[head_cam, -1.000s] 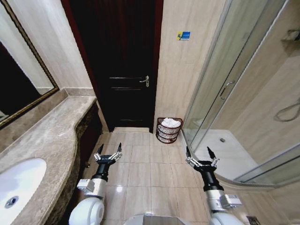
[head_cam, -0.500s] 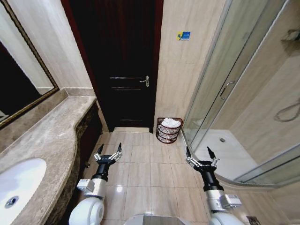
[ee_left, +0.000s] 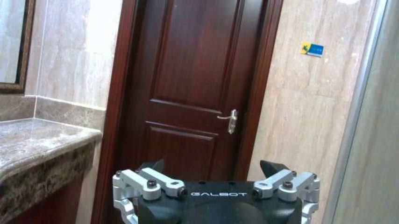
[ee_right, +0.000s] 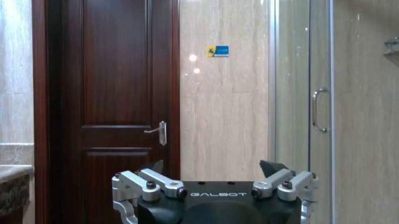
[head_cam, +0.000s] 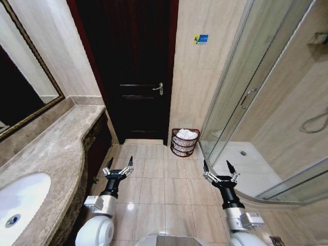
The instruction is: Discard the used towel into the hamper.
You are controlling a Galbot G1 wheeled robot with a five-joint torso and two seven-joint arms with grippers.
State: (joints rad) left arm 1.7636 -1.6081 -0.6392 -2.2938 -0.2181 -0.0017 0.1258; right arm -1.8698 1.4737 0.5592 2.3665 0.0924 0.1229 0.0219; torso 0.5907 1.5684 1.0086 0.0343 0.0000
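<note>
1. Hamper (head_cam: 185, 142) stands on the tiled floor (head_cam: 154, 189) in the far corner, against the beige wall, between the dark door (head_cam: 134, 72) and the glass shower screen (head_cam: 241, 97). A white towel (head_cam: 187, 134) lies bunched in its top, rising just above the rim.
2. Left tool (head_cam: 119, 163) is held level, well above the floor near the desk's (head_cam: 56, 154) curved edge, fingers spread apart, nothing between them. The left wrist view shows the same: left tool (ee_left: 214, 169) with both finger tips wide, pointed at the door.
3. Right tool (head_cam: 219, 166) is held level with it, near the shower's curved base rail, fingers also spread and empty. The right wrist view shows it (ee_right: 212, 168) facing the wall strip between door and shower.
4. Open room: bare tiles run from both tools to the hamper. The lane is bounded by the desk front on the robot's left and the shower rail on its right.
5. Edges: the sink (head_cam: 18, 202) is cut off by the picture's edge; the mirror (head_cam: 20, 82) is also cut off.
6. Hard to make out: hamper's lower half behind its weave; small blue-and-yellow sticker (head_cam: 201, 39) on the wall is unreadable.
</note>
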